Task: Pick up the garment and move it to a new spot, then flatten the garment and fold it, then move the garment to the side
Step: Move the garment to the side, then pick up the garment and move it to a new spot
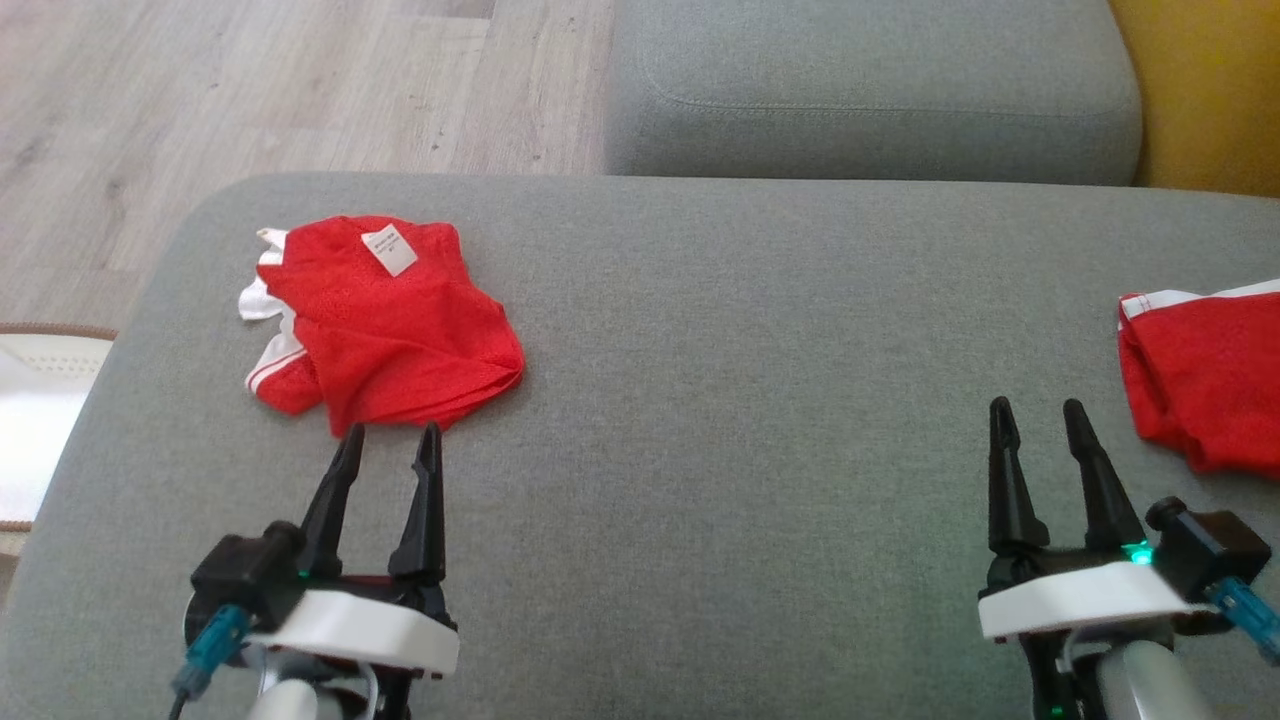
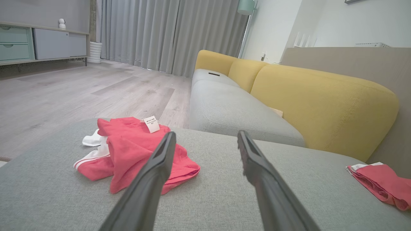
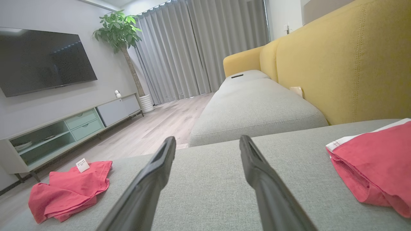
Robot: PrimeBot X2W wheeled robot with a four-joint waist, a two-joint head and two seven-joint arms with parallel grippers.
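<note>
**Red garment in a heap on a grey cushion, two empty claws beside it**

A crumpled red garment (image 1: 400,330) lies on the left part of a broad grey cushion (image 1: 750,400), near its far left corner. It is bunched rather than spread, so its long axis is loose. As far as it has one, it runs on a slant from the far left to the near right. White-trimmed edges stick out toward the robot's left, and a rounded fold bulges toward the right. A small white label (image 1: 389,250) lies face up at the far edge of the heap.

The left claw (image 1: 392,432) points away from the robot, straight at the near edge of the garment. Its two dark fingers are spread apart with nothing between them. Their tips are just beside the cloth, and I cannot tell whether they touch it.

The right claw (image 1: 1037,406) is well apart from it, over bare cushion on the right. It is spread open too and holds nothing. Just to its right lies a second red garment (image 1: 1210,370) with a white band along its far edge, cut off by the picture's edge.

Beyond the cushion are a grey sofa seat (image 1: 870,90), a yellow backrest (image 1: 1215,90) and a pale wood floor (image 1: 250,90).
</note>
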